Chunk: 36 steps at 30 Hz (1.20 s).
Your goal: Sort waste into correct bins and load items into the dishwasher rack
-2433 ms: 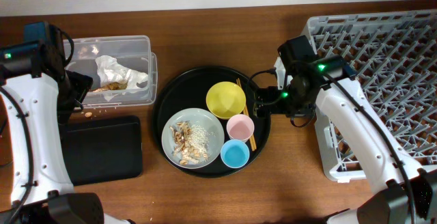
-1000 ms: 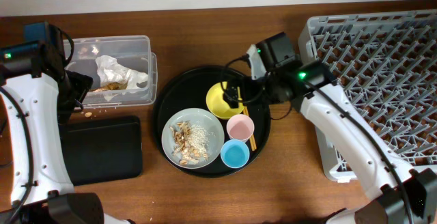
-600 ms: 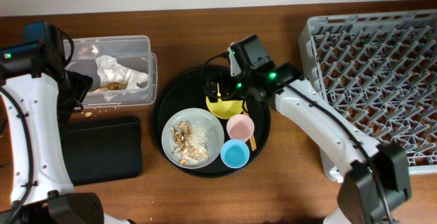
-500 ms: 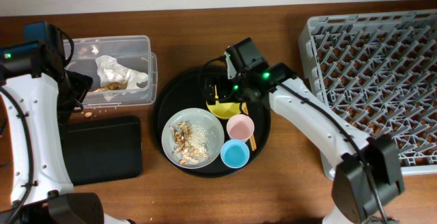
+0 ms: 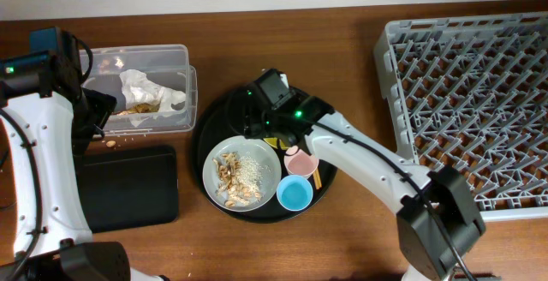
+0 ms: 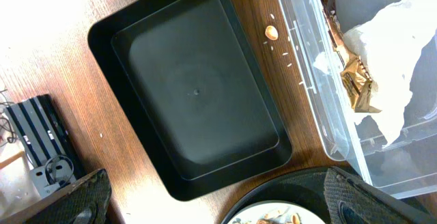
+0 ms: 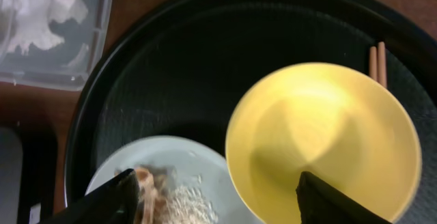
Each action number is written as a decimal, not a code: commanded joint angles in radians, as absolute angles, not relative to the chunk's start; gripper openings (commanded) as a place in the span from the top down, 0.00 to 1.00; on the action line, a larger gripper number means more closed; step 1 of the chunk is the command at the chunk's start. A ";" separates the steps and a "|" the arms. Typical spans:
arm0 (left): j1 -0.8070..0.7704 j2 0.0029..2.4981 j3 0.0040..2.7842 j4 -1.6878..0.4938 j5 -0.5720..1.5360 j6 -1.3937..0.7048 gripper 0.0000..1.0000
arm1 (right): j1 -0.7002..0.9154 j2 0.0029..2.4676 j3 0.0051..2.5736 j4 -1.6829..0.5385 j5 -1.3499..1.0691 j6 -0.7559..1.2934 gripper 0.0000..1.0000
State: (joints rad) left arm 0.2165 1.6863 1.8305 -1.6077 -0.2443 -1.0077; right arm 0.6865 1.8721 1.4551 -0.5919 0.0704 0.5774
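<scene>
The left arm (image 5: pixel 47 170) and right arm (image 5: pixel 364 157) have white shells, black joints, thin black cables (image 5: pixel 34 178) and green lights (image 5: pixel 295 114). The left claw (image 6: pixel 218 203) and right claw (image 7: pixel 222 197) are dark grey.

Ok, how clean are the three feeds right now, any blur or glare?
Right wrist view: blurred, with the yellow bowl rim and the scraps on the grey plate smeared. Left wrist view: sharp, with bright glare on the table beside the black tray, and the wrapper is crisp in the clear tub. Overhead view: sharp and evenly lit, though the right arm covers most of the bowl.
</scene>
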 commanded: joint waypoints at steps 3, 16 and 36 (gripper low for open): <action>0.224 1.661 1.828 -1.610 -0.262 -1.017 0.01 | 0.701 1.920 1.472 -0.583 0.124 0.646 0.28; 0.224 1.661 1.828 -1.610 -0.262 -1.017 0.01 | 0.688 1.920 1.618 -0.773 -0.007 0.615 0.22; 0.224 1.661 1.828 -1.609 -0.262 -1.017 0.01 | 0.657 1.921 1.709 -0.771 -0.170 0.664 0.01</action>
State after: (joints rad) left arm 0.2165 1.6863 1.8301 -1.6077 -0.2443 -1.0077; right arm 0.6544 1.9182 1.7111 -0.7738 -0.3084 0.5297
